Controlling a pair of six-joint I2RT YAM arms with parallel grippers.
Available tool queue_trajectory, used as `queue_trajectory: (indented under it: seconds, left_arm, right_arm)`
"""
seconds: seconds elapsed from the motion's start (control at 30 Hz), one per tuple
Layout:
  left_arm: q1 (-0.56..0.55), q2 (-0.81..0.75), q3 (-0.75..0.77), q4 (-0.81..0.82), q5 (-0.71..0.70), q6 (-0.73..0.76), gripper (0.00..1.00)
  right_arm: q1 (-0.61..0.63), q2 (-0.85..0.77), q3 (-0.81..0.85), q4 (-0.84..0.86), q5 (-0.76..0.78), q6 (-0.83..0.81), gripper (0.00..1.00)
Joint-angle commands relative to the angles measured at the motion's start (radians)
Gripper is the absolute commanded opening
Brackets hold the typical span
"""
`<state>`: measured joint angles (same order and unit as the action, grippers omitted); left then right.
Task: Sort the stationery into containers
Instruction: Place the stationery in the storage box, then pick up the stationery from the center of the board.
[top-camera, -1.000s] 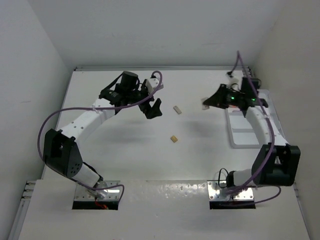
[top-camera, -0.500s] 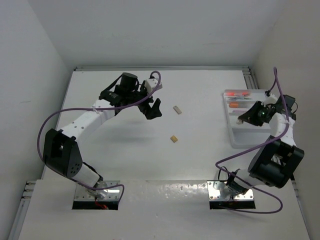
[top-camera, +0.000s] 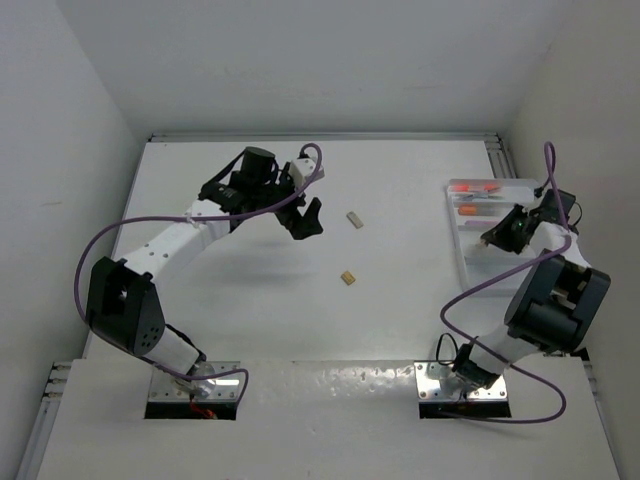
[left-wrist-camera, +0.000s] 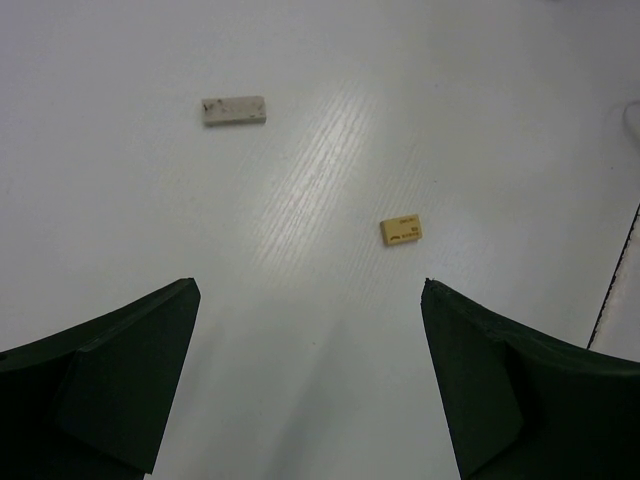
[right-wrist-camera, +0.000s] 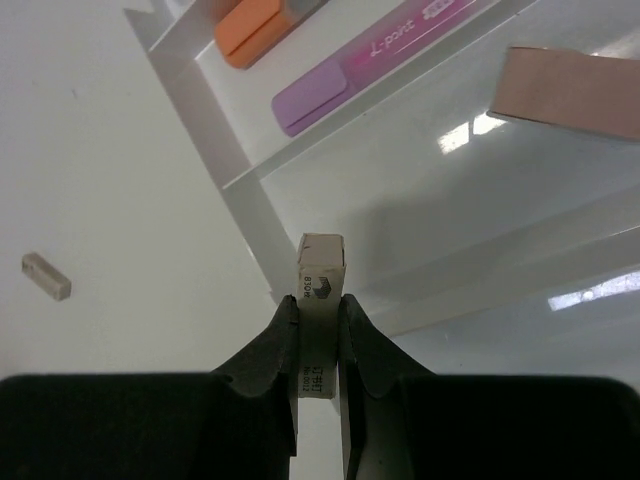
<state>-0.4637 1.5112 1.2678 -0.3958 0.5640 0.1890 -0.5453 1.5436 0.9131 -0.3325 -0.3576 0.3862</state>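
Jaws of the right hand (right-wrist-camera: 318, 335) stand nearly together, clamped on a small whitish eraser (right-wrist-camera: 322, 265) with a printed label, held upright between them. The block hangs just above the outer wall of the white tray (right-wrist-camera: 232, 140), near the spot where a divider meets that wall. Inside the tray, in the compartments beyond, lie an orange pen (right-wrist-camera: 255, 20) and a purple pen (right-wrist-camera: 340, 85), both in the same long slot, and a pink block (right-wrist-camera: 575, 90) rests in the wider section to the right. Outside the tray, on the worktop (left-wrist-camera: 450, 100), a grey-white eraser (right-wrist-camera: 46, 276) lies well apart from the hand.

The left hand (left-wrist-camera: 308, 290) is spread wide and grips nothing, poised above the middle of the worktop. Below and ahead of it sits a tan eraser (left-wrist-camera: 401, 230), nearer its right finger, with the grey-white eraser farther off toward the left. Both blocks lie flat, apart from each other, and well away from the tray at the right edge.
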Motion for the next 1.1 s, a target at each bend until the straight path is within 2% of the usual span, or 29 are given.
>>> queue_trajectory:
  seconds: [0.0, 0.17, 0.3, 0.33, 0.43, 0.57, 0.63, 0.7, 0.77, 0.8, 0.9, 0.97, 1.07]
  left_arm:
    - [0.008, 0.000, -0.008, 0.034, -0.001, -0.008, 1.00]
    - [0.020, 0.000, -0.013, 0.035, -0.001, -0.005, 1.00]
    - [0.026, 0.003, -0.018, 0.038, -0.001, -0.006, 1.00]
    - [0.026, 0.003, -0.019, 0.041, -0.001, -0.006, 1.00]
    - [0.028, 0.004, -0.022, 0.043, -0.012, 0.004, 1.00]
    - [0.025, 0.035, -0.007, 0.038, -0.004, 0.070, 1.00]
    - [0.013, 0.101, 0.054, 0.012, -0.004, 0.147, 1.00]
    - [-0.004, 0.213, 0.125, -0.053, 0.002, 0.240, 0.96]
    - [-0.022, 0.344, 0.267, -0.110, -0.035, 0.297, 0.92]
    - [-0.027, 0.387, 0.354, -0.112, -0.062, 0.282, 0.92]
    - [-0.024, 0.523, 0.450, -0.074, -0.093, 0.172, 0.89]
    - [-0.033, 0.557, 0.441, 0.023, -0.073, 0.153, 0.90]
    - [-0.044, 0.599, 0.445, 0.090, -0.075, 0.200, 0.90]
  right_arm:
    - [0.018, 0.026, 0.030, 0.088, 0.048, 0.059, 0.07]
    - [0.039, 0.069, 0.043, 0.115, 0.091, 0.111, 0.11]
    - [0.065, 0.096, 0.066, 0.079, 0.094, 0.128, 0.33]
    - [0.070, 0.098, 0.070, 0.069, 0.097, 0.131, 0.43]
    - [0.071, 0.075, 0.073, 0.052, 0.106, 0.125, 0.51]
    - [0.052, 0.010, 0.113, -0.009, 0.050, 0.100, 0.50]
    - [0.042, -0.013, 0.127, -0.043, -0.053, 0.091, 0.48]
    - [0.042, -0.052, 0.141, -0.060, -0.114, 0.060, 0.47]
    - [0.048, -0.074, 0.145, -0.105, -0.197, 0.017, 0.46]
    - [0.053, -0.098, 0.136, -0.117, -0.207, -0.006, 0.46]
    - [0.062, -0.169, 0.081, -0.131, -0.241, -0.030, 0.47]
    - [0.074, -0.209, 0.050, -0.114, -0.247, -0.050, 0.48]
    - [0.094, -0.258, 0.007, -0.115, -0.267, -0.092, 0.48]
